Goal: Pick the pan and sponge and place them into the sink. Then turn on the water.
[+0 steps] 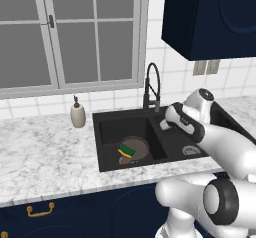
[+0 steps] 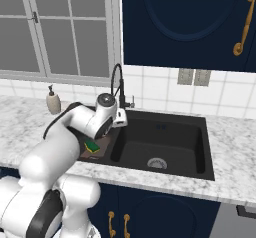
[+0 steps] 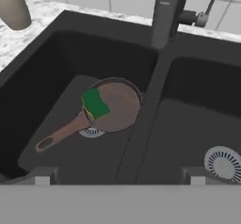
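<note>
Black against the marble counter (image 1: 45,152), the sink (image 1: 102,119) holds pan (image 3: 117,105) and sponge (image 3: 95,103); the faucet (image 3: 165,16) rises just ahead of the spread, empty gripper (image 3: 120,180).

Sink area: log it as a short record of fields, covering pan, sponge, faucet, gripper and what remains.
pan: lying in the left basin of the sink, partly over the drain
sponge: resting on the pan, green side up
faucet: no stream visible
soap dispenser: on the counter, left of the sink
gripper: open, empty, above the divider between the basins
remaining: turn on the water
</note>
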Tool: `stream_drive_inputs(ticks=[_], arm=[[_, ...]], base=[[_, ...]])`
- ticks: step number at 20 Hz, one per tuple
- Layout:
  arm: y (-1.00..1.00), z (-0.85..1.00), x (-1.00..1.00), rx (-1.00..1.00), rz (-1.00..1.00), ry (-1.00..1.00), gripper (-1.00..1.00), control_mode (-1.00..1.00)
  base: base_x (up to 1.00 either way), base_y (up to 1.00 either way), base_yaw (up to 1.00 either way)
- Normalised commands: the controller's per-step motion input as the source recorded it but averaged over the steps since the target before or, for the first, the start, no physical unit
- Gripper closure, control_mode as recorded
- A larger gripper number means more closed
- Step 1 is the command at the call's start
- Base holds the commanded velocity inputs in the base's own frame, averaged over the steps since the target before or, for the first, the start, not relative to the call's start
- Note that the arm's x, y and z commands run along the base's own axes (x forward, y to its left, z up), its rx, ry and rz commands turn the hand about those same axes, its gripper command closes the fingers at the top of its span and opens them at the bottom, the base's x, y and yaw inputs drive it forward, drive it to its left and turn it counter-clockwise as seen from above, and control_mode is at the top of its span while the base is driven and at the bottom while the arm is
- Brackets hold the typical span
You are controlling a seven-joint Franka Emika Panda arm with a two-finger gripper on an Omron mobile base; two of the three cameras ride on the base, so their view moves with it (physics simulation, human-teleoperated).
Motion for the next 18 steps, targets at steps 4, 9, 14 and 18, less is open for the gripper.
stream_drive_inputs(ticks=[4,9,14,18], arm=[[-0.62,0.0,0.33,0.27,-0.04,0.12,-1.0,-1.0],[-0.52,0.0,0.32,0.25,0.0,0.16,-1.0,-1.0],[-0.35,0.0,0.36,0.31,0.0,0.08,-1.0,-1.0],[-0.03,-0.01,0.17,0.07,0.0,0.03,-1.0,-1.0]], base=[[0.0,0.0,0.0],[0.0,0.0,0.0],[0.0,0.0,0.0],[0.0,0.0,0.0]])
